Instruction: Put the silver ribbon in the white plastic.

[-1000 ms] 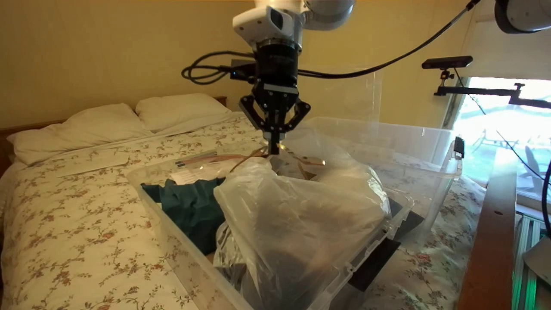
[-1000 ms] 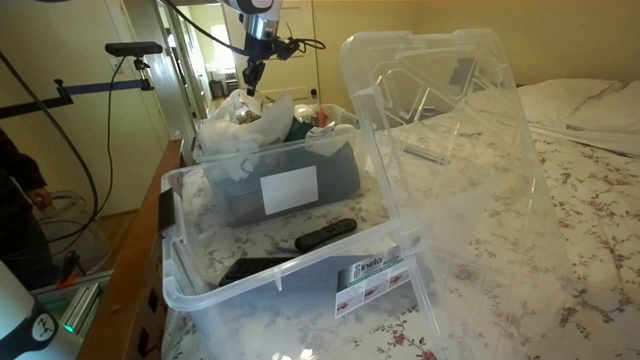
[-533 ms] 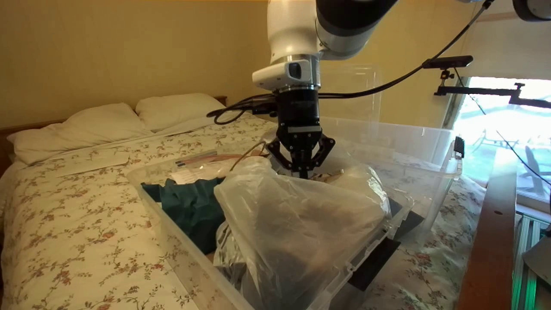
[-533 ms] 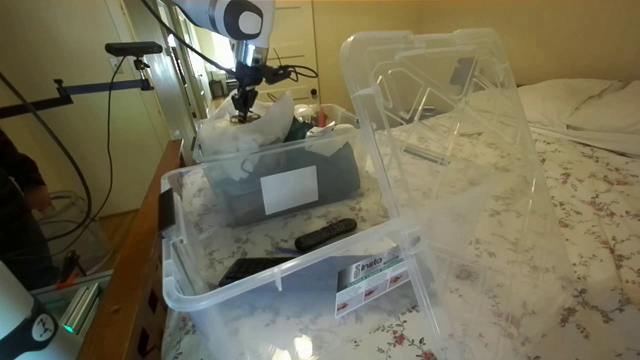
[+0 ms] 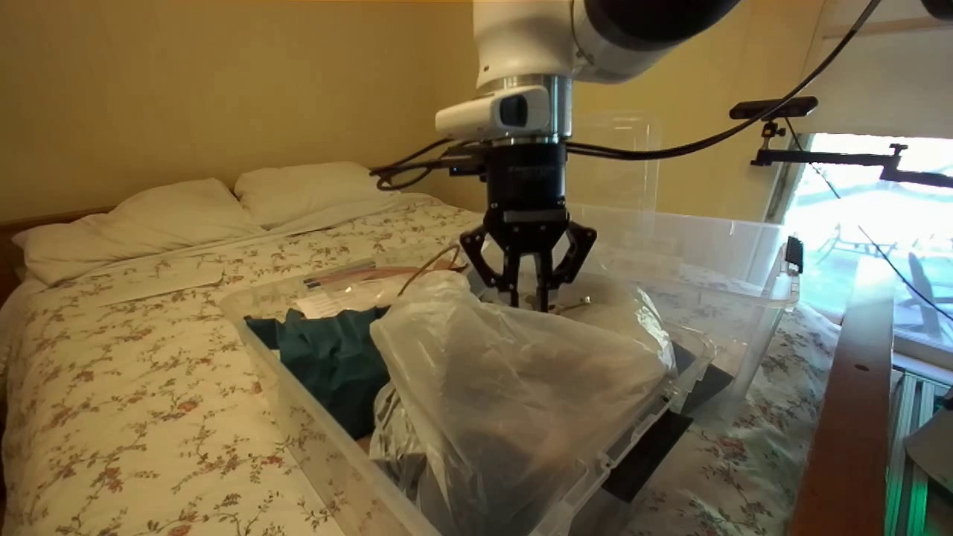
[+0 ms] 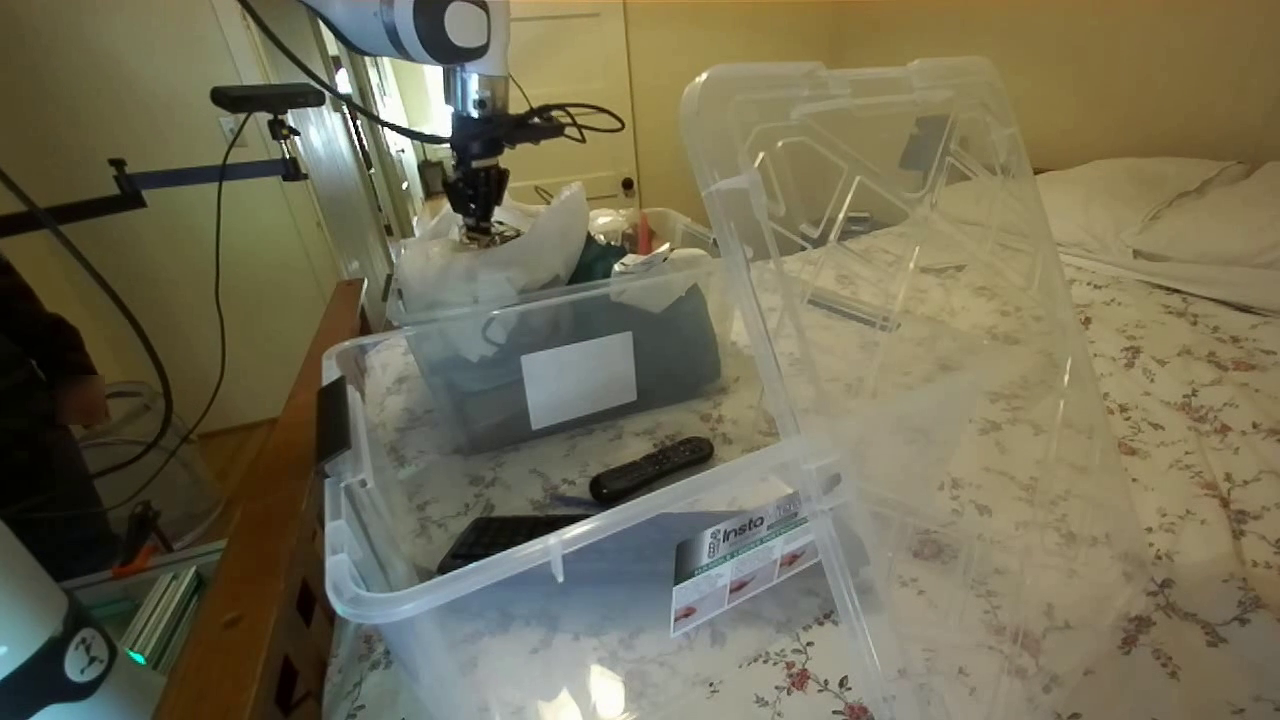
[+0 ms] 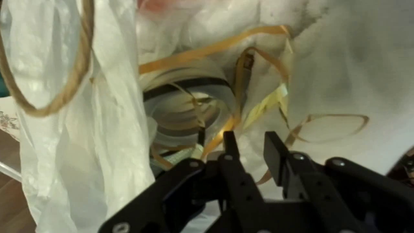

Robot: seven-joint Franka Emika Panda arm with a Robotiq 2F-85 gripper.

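The white plastic bag [image 5: 514,394] stands with its mouth up in a clear bin. It shows in both exterior views [image 6: 440,275] and in the wrist view [image 7: 113,129]. The shiny ribbon [image 7: 207,51], which looks gold and pale in this light, lies in loose loops inside the bag. In an exterior view only a small end of the ribbon [image 5: 575,305] shows over the bag's edge. My gripper [image 7: 250,139] is part open, with nothing held between its fingers. In both exterior views the gripper [image 5: 528,301] [image 6: 478,228] points down into the bag's mouth.
A twine handle loop [image 7: 84,51] rises beside the bag mouth. Dark green cloth [image 5: 335,365] lies in the same bin. Another clear bin [image 6: 450,592] with a raised lid [image 6: 850,160] stands close by, with a remote [image 6: 650,470] visible. A wooden rail [image 5: 849,417] edges the bed.
A second ago my gripper was shut above the bag with ribbon strands at its fingertips. It moved down into the bag mouth, and its fingers have opened, leaving the ribbon in the bag.
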